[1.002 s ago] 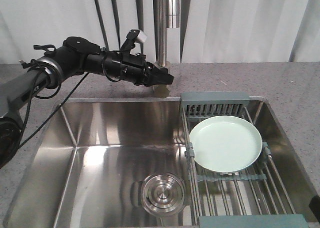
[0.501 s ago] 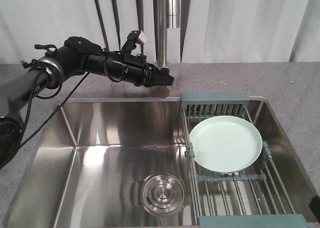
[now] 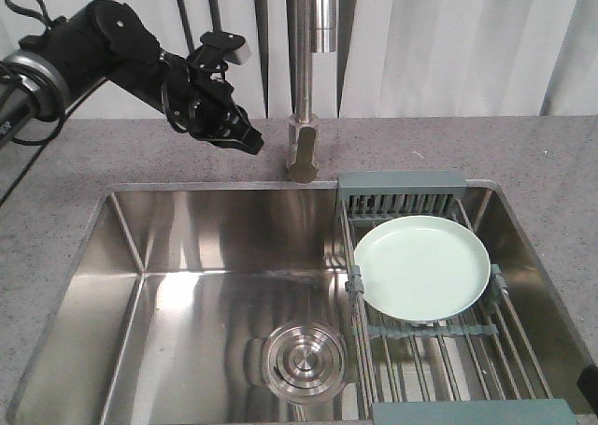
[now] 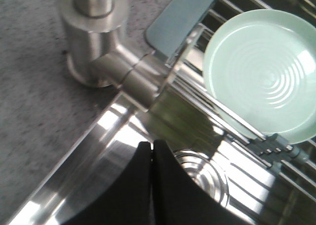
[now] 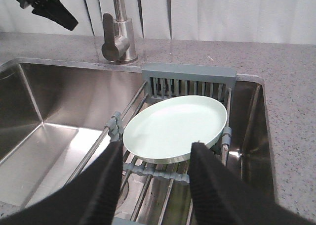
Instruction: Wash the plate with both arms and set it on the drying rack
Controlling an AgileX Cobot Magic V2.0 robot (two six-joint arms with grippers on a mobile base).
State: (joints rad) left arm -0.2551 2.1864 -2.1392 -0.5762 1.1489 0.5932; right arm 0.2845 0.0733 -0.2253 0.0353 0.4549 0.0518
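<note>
The plate (image 3: 421, 267) is lying face up on the drying rack (image 3: 425, 336), which is spanning the right part of the sink (image 3: 187, 257). Its far edge is sitting just beside the slotted holder (image 3: 400, 193); its near edge is resting over a grey-blue crosspiece. The rods nearer the camera are lying bare, and a grey-blue end bar is closing the rack at the front edge.

The sink basin to the left of the rack is lying open down to the round drain (image 3: 303, 361). The faucet (image 3: 306, 79) is rising from the counter (image 3: 523, 154) behind the sink, just left of the holder.

The left gripper (image 3: 250, 143) is hanging above the counter behind the sink's far left rim, left of the faucet and well apart from the plate. In the left wrist view its fingertips (image 4: 152, 151) are pressing together with only a thin seam between them, gripping nothing.

The right gripper (image 5: 155, 158) is showing only in the right wrist view, where its two fingers (image 5: 106, 178) are standing wide apart, framing the near rim of the plate without visible contact. They are above the level of the plate.

The right arm is cut off at the front view's lower right corner. The left wrist view is blurred, and the faucet's base handle is reaching to the rack's edge there.
</note>
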